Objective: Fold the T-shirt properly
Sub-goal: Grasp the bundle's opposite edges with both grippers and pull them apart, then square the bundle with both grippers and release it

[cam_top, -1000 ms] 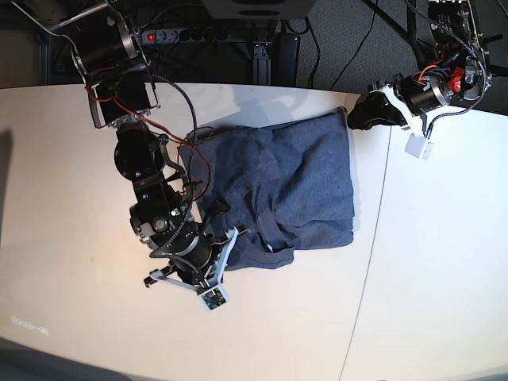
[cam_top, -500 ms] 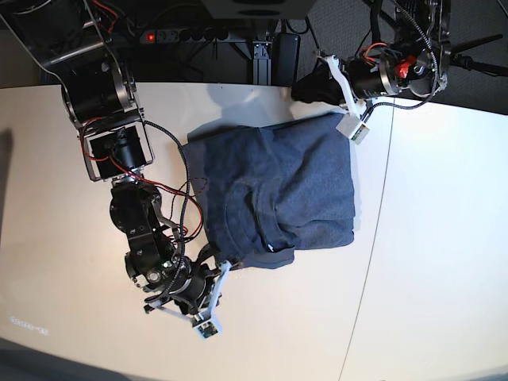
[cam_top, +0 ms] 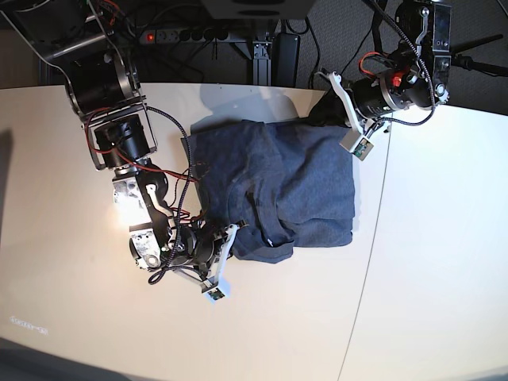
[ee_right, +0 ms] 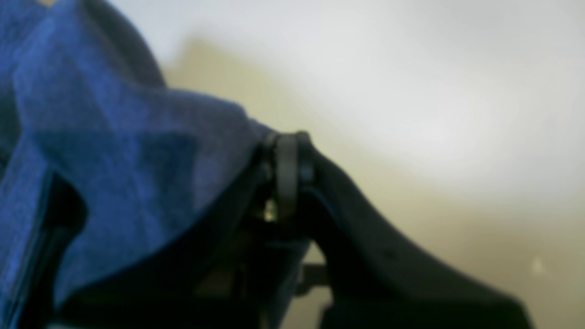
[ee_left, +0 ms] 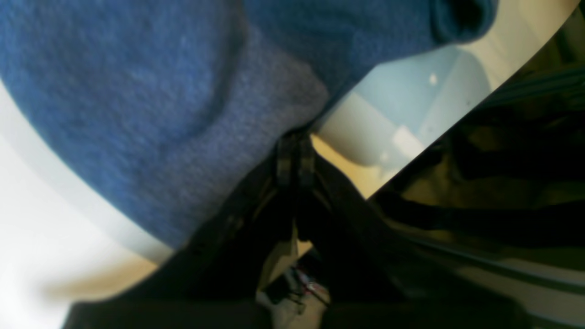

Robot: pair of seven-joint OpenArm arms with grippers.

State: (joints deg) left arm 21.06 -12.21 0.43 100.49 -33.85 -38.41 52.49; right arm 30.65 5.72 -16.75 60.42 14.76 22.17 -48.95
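Base view: rumpled heathered slate-blue T-shirt [cam_top: 294,186]

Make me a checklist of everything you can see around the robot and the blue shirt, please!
Surface: pale table with a seam down its right part.
Job's things: T-shirt, partly folded, rumpled.
Clutter: nothing seen.
Grippers: left gripper shut at the shirt's far edge; right gripper shut at its near corner, cloth bunched against both.
Cables: red and black wires along the right arm.
Surroundings: power strip, dark floor behind.
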